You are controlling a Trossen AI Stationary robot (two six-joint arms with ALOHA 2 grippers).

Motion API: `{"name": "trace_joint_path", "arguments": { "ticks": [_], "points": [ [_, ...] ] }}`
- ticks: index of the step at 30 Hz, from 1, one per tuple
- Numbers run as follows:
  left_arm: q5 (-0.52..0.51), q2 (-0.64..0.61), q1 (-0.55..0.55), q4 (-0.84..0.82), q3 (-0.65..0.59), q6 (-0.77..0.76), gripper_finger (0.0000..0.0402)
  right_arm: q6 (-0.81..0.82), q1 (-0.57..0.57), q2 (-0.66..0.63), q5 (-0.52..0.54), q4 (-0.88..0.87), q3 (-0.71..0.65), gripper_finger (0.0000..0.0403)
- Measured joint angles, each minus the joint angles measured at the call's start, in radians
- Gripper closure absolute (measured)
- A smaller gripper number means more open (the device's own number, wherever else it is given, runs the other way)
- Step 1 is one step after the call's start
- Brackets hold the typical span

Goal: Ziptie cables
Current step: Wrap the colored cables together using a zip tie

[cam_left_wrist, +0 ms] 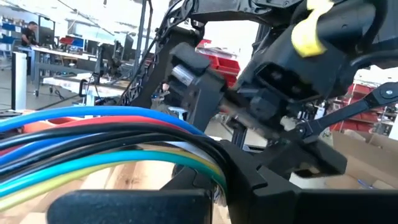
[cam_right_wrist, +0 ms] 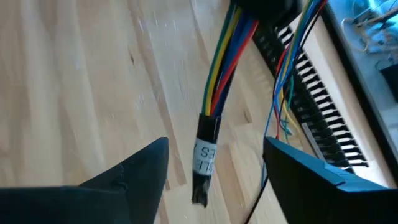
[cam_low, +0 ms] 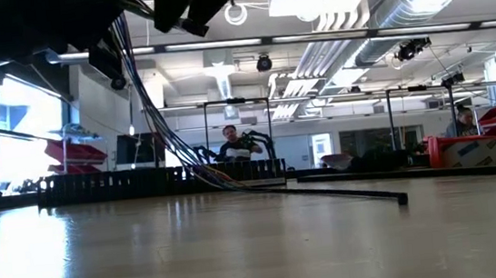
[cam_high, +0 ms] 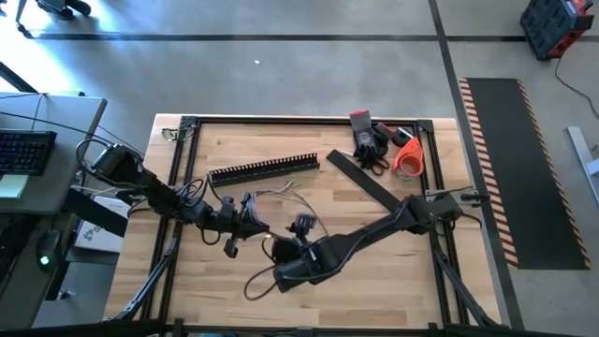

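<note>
The cables (cam_high: 267,198) are a bunch of coloured and dark wires (cam_left_wrist: 93,134). My left gripper (cam_high: 239,220) is shut on them a little left of the table's middle. Below it hangs a short length (cam_right_wrist: 227,56) ending in a black sleeve with a white label (cam_right_wrist: 205,158). My right gripper (cam_right_wrist: 211,180) stands open, one finger on each side of that sleeved end, touching nothing. In the high view my right gripper (cam_high: 301,227) sits just right of the left one. In the low view the other wires (cam_low: 149,103) slope down to the table. My left gripper pinches the gathered wires (cam_left_wrist: 208,163) between its two fingers, a short way up from the sleeved end. The wires lie across the fingers. The sleeved end hangs below the hold, and the rest of the wires trail down to the table by the slotted rail.
A black comb-toothed rail (cam_high: 264,170) lies beyond the grippers, and a flat black strip (cam_high: 370,183) slants to its right. Gloves, a tool (cam_high: 370,140) and an orange roll (cam_high: 409,154) sit at the far right corner. A black frame (cam_high: 309,120) edges the table.
</note>
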Motion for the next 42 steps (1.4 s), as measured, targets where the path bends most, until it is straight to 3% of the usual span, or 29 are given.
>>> {"name": "trace_joint_path", "arguments": {
  "ticks": [3, 12, 18, 22, 27, 31, 33, 36, 40, 42],
  "points": [
    [-0.001, 0.000, 0.000, 0.000, 0.000, -0.001, 0.0402, -0.006, -0.012, 0.001, -0.023, 0.000, 0.000, 0.0208],
    [-0.022, 0.000, -0.015, 0.001, 0.000, 0.012, 0.0401, -0.017, -0.019, 0.008, -0.034, -0.041, 0.000, 0.0387],
    [-0.012, -0.035, -0.053, 0.003, 0.000, 0.200, 0.0360, -0.054, -0.005, -0.040, 0.037, -0.110, 0.029, 0.0396],
    [-0.070, -0.163, -0.095, -0.106, 0.003, 0.335, 0.0308, -0.114, -0.004, -0.122, 0.128, -0.133, 0.039, 0.0398],
    [-0.288, -0.418, -0.188, -0.552, 0.084, 0.490, 0.0272, -0.199, -0.007, -0.220, 0.253, -0.137, 0.048, 0.0399],
    [-0.405, -0.580, -0.280, -1.018, 0.224, 0.487, 0.0269, -0.271, -0.006, -0.283, 0.286, -0.095, 0.047, 0.0399],
    [-0.429, -0.621, -0.310, -1.144, 0.283, 0.452, 0.0269, -0.309, -0.006, -0.299, 0.266, -0.062, 0.047, 0.0400],
    [-0.430, -0.651, -0.322, -1.167, 0.319, 0.457, 0.0268, -0.403, -0.006, -0.301, 0.223, 0.010, 0.047, 0.0400],
    [-0.320, -0.646, -0.286, -1.165, 0.322, 0.590, 0.0254, -0.467, -0.005, -0.304, 0.172, 0.079, 0.047, 0.0400],
    [-0.314, -0.642, -0.267, -1.163, 0.322, 0.629, 0.0237, -0.485, -0.003, -0.304, 0.167, 0.084, 0.047, 0.0400]
  ]
}}
